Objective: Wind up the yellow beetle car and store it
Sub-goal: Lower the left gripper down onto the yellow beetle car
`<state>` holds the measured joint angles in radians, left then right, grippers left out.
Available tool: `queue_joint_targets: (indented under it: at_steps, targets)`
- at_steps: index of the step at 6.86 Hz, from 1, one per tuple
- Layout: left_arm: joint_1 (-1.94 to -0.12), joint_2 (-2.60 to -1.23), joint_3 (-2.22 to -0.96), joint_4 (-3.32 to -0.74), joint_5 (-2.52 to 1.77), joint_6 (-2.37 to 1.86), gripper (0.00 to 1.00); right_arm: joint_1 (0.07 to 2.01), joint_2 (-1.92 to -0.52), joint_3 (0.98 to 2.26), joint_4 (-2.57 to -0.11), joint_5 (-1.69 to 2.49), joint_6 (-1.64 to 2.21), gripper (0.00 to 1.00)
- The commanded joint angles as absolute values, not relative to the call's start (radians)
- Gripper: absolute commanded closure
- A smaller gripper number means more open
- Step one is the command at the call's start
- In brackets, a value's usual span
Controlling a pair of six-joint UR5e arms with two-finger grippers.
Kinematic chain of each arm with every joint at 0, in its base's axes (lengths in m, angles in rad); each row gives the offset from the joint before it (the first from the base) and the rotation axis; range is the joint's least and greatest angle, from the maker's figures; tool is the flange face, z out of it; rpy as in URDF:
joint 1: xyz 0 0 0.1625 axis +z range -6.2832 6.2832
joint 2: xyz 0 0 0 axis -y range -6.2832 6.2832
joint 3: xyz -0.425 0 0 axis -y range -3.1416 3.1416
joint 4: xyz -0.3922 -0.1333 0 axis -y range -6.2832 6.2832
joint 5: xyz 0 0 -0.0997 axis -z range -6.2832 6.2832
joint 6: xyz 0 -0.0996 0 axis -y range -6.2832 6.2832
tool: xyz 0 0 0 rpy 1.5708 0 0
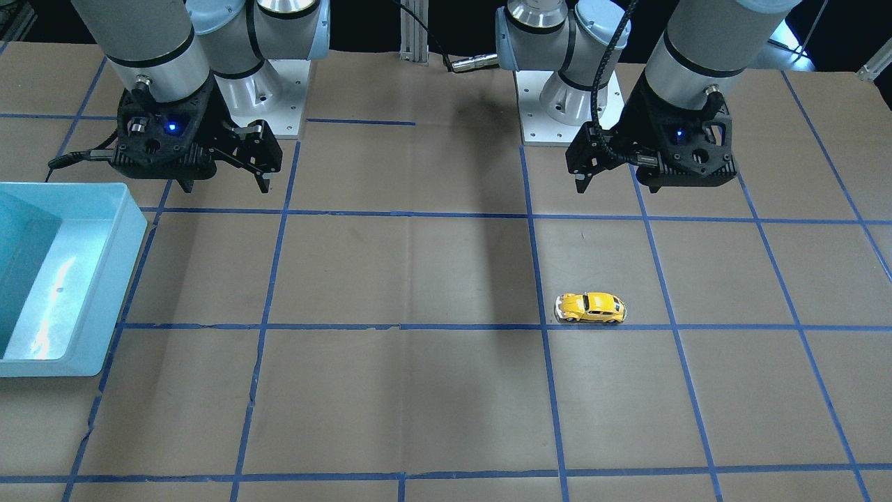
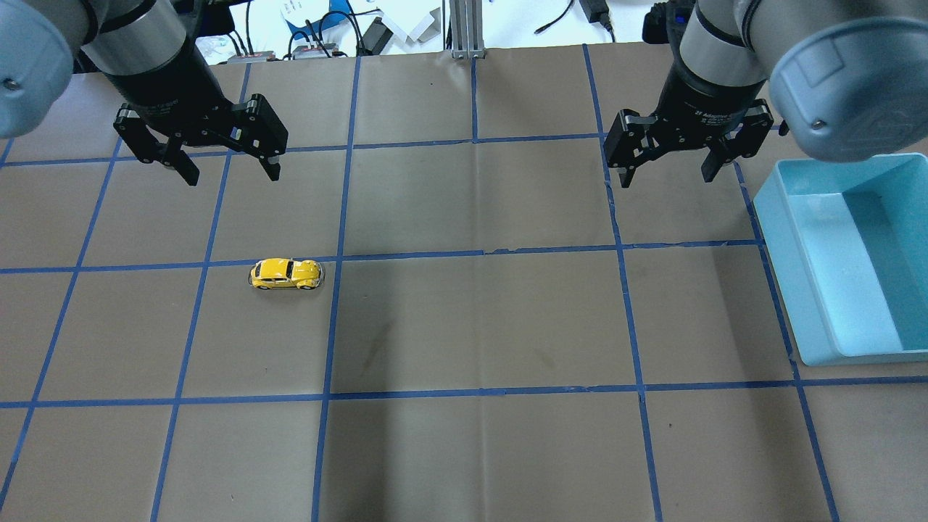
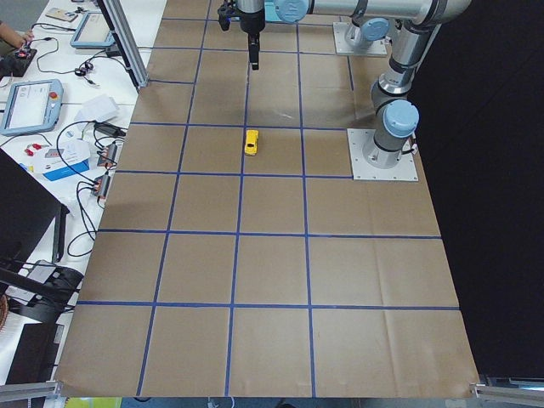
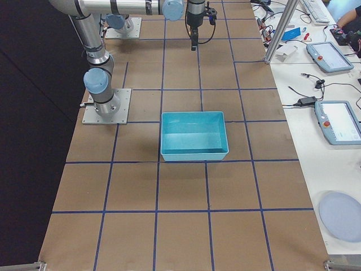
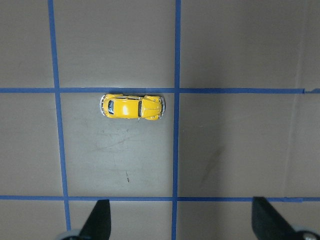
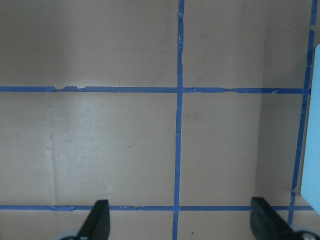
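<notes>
1. The yellow beetle car (image 2: 286, 273) sits on its wheels on the brown paper table (image 2: 471, 326), on the robot's left side
2. The car is just beside a blue tape line (image 2: 406, 255), and its long side runs along that line. It is also near the spot where this line crosses another one
3. Nothing touches the car. It sits by itself in its square
4. The left gripper (image 2: 232, 174) hangs up in the air, well apart from the car. Its two black fingers are spread wide and they hold nothing
5. In the left wrist view the car (image 5: 132, 106) shows from the top, with its shiny yellow roof and dark windows. The two fingertips (image 5: 97, 222) peek in at the bottom edge, far from each other and away from the car
6. The right gripper (image 2: 667, 177) hangs in the air too, on the other side of the table. Its fingers are wide apart as well, with nothing between them
7. A light blue tub (image 2: 768, 210) rests on the table on the robot's right side, near the right gripper and well apart from the car
8. In the right wrist view brown paper and blue lines lie under the fingers (image 6: 265, 222), and a thin bit of the tub (image 6: 316, 125) shows at the right edge
</notes>
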<state>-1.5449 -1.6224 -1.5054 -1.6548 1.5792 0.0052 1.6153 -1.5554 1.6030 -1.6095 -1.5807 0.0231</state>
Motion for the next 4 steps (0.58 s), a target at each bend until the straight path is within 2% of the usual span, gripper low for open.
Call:
queue_joint_targets:
  at_steps: [1,4]
  targets:
    - [-1.545,-1.65,-1.537,-1.646,1.571,0.032,0.0,1.615,-1.555,1.603,-1.611,-1.58,0.023,0.0]
    - [-1.537,-1.695,-1.627,-1.529,1.58,0.326,0.0,1.615,-1.555,1.601,-1.611,-1.58,0.023,0.0]
